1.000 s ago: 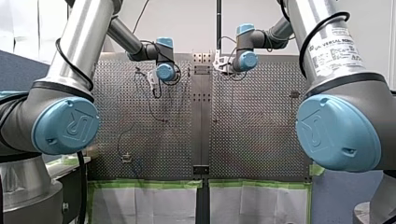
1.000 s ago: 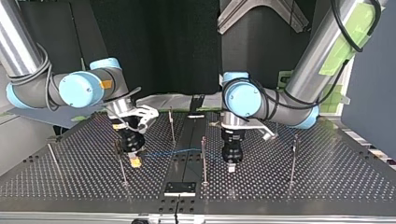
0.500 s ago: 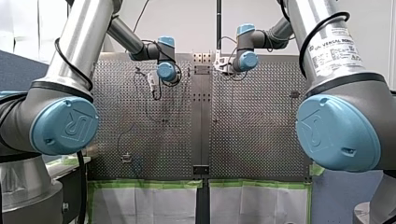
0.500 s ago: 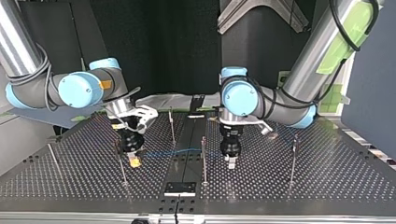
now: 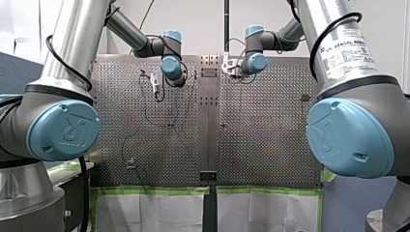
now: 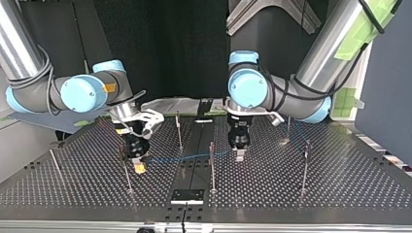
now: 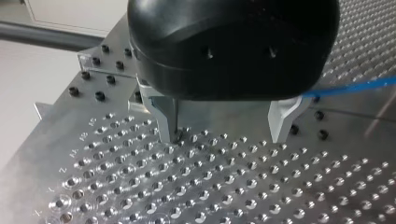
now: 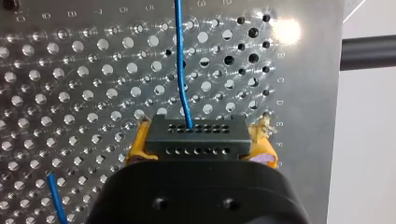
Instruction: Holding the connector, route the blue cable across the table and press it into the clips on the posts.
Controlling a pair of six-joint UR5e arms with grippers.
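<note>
Firmly closed on the black connector point(image 8: 196, 133), the yellow pads point(image 8: 134, 145) of my right gripper point(image 8: 200, 145) hold it low over the table point(image 6: 340, 187), near its far edge in the front view. The blue cable point(image 8: 180, 60) runs from it past a post point(image 6: 212, 165) toward my left gripper point(image 7: 227, 137), whose metal fingers point(image 7: 169, 119) stand apart, one beside the cable.

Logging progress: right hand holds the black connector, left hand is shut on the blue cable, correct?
No. The left wrist view shows the left hand open and empty, the blue cable beside it. The right hand does hold the black connector.
</note>
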